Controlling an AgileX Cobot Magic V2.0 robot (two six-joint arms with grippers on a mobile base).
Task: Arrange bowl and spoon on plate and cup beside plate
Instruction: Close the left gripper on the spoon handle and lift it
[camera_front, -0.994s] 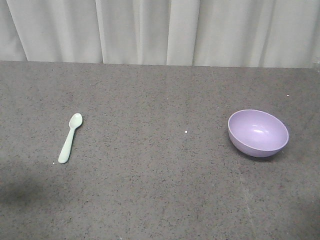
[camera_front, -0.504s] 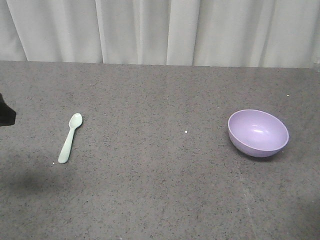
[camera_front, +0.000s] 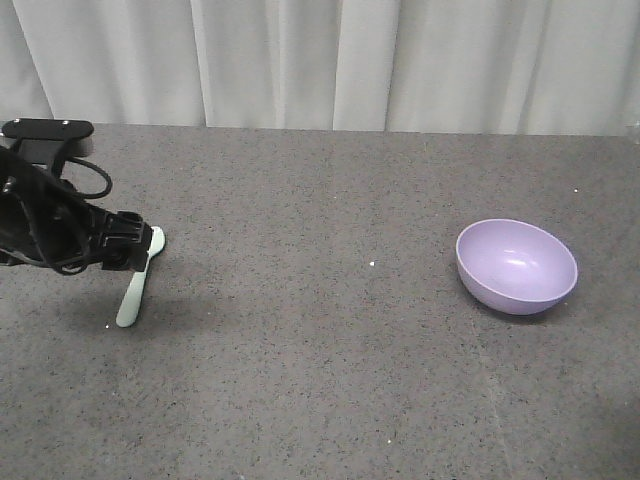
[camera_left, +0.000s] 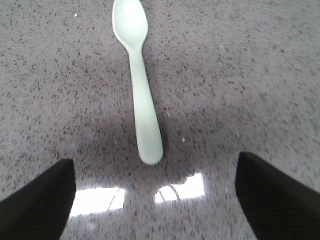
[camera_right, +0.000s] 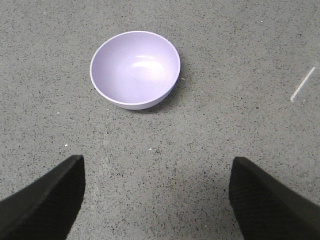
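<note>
Spoon (camera_left: 139, 95): pale mint plastic with a matte look, a flat handle that widens to a rounded end, and an oval shallow scoop. It lies flat on the table (camera_front: 320, 380), left side, scoop toward the curtain (camera_front: 320, 60). The table top is grey, speckled, fine-grained stone-look, with glossy reflections in the left wrist view.

Left gripper (camera_left: 155, 192) is spread wide with nothing in it. Its black textured fingers (camera_left: 37, 202) sit at the bottom corners of the wrist view, one to each side of the handle's rounded end and well apart from it. A dark shadow falls around that end. In the front view the black arm with its cable loop overlaps the scoop end; height over the table cannot be told.

Bowl (camera_right: 135, 69): lavender plastic, round and deep, smooth glossy inside with a soft highlight and a thin rim. It stands upright on the right side of the table, well apart from the spoon.

Right gripper (camera_right: 156, 192) is also wide apart and holds nothing, with dimpled black pads. The bowl lies ahead of it, slightly left of centre, not touched. A thin white streak (camera_right: 302, 84) marks the table right of the bowl.

The curtain is white, pleated, along the far edge.
</note>
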